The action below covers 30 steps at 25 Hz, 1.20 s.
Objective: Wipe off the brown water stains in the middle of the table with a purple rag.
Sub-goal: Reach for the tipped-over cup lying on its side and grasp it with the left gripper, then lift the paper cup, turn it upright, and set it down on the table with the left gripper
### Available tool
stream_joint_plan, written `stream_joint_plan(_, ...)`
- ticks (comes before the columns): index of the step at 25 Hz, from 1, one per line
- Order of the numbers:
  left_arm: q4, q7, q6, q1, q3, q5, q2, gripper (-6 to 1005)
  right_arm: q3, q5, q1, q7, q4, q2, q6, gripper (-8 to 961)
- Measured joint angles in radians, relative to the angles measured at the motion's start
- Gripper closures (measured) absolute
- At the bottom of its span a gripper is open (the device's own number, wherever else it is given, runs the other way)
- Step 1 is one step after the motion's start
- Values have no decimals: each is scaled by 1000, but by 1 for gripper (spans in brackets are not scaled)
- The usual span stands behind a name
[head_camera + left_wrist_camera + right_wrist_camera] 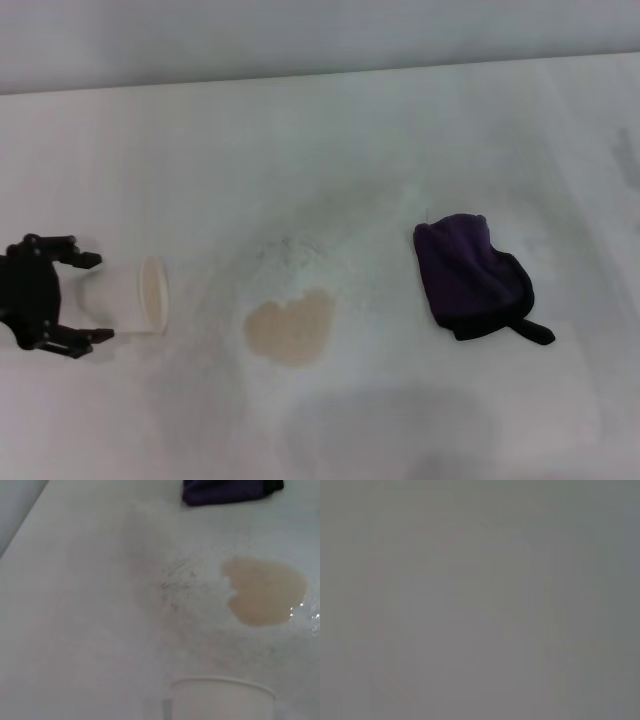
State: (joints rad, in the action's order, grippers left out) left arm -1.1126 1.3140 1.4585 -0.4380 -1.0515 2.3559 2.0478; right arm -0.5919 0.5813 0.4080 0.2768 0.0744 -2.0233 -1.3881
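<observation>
Nearest the camera in the left wrist view is the white paper cup point(222, 697), its rim filling the lower middle of the frame. In the head view that cup point(130, 296) lies on its side at the left of the frame, its mouth turned toward the spill, and the left tool point(88, 300) sits spread around its base, one finger above and one below; whether the pads press the cup cannot be told, so it reads as released rather than clenched. Outward from the tool, the brown water stains point(291, 329) form one tan heart-shaped patch at lower centre of the table point(320, 140), with a faint grey speckled smudge point(285, 245) just above. Farther right lies the purple rag point(470, 275), bunched, its black tab pointing lower right, well apart from the stain. No right tool shows anywhere. As judged, wiping has not begun: the rag is ungrasped and the whole patch remains.
</observation>
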Motion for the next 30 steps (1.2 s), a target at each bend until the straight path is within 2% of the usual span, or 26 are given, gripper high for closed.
stream_joint_plan(8, 109, -41, -66, -38, 9, 0, 2, 150, 0, 0, -2, -4, 0, 0, 3, 81)
stream_joint_plan(13, 132, -95, -87, -46, 53, -3, 16, 154, 0, 1, 1, -5, 1, 0, 5, 81)
stream_joint_plan(21, 138, -129, -88, -41, 55, -69, 18, 161, 0, 6, 2, -6, -1, 0, 7, 81)
stream_joint_plan(24, 157, -146, -89, -36, 68, -137, 18, 304, -7, 8, 6, -4, -4, 3, 14, 81)
stream_joint_plan(30, 245, -169, -90, -26, 103, -327, 20, 356, -44, 20, 14, -6, -25, 6, 18, 82)
